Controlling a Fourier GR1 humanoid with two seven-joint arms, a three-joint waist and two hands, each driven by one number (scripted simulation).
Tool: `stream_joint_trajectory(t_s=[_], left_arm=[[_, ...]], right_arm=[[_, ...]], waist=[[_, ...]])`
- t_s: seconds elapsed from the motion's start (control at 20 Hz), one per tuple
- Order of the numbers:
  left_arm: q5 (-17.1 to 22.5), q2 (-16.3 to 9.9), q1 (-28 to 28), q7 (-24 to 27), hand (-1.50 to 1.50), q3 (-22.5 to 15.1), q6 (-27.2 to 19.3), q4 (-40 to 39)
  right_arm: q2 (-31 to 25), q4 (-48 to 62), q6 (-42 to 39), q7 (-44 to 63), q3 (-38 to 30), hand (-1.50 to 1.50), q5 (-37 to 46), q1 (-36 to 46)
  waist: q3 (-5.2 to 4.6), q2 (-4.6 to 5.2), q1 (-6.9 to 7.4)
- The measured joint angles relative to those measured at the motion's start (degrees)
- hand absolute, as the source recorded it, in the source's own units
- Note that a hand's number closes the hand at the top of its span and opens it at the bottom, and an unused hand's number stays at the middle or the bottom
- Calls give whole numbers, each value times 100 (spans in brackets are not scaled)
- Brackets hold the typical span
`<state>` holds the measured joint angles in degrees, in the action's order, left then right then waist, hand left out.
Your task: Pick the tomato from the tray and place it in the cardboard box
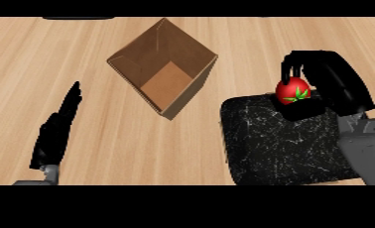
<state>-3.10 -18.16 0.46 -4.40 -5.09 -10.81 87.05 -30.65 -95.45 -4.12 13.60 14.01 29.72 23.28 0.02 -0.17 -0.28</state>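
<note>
A red tomato (293, 91) with a green stem sits at the middle of the far edge of the black marbled tray (278, 142). My right hand (331, 81) arches over it, fingers curled down on its far side and thumb under its near side, so the hand is shut on the tomato. The open cardboard box (162, 66) lies on the wooden counter to the left of the tray, turned like a diamond, with nothing inside. My left hand (57, 128) rests open at the lower left, fingers straight and pointing away, well apart from the box.
The wooden counter (88, 48) stretches around box and tray. A dark object (77, 18) shows as a thin sliver at the far left edge of the counter.
</note>
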Motion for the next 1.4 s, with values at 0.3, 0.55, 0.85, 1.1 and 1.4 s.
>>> stream_joint_trajectory(t_s=[0.3,0.55,0.85,1.1,1.4], left_arm=[[-67,16,-45,-102,0,32,28,112],[-67,62,-96,-38,0,129,160,-2],[-173,125,-96,-165,0,121,219,159],[-203,158,-54,-108,0,191,266,156],[-324,287,-204,-100,0,175,245,3]], right_arm=[[463,-493,-355,120,-250,150,-687,579],[1032,-465,-562,722,-156,150,-651,1348],[1759,432,-607,1240,-29,150,-294,2471],[2354,1529,-449,1248,103,150,71,3092],[2873,2981,-16,1011,275,150,275,3591]], waist=[[-2,5,43],[-5,11,66],[-5,19,106],[-6,28,128],[-6,42,152]])
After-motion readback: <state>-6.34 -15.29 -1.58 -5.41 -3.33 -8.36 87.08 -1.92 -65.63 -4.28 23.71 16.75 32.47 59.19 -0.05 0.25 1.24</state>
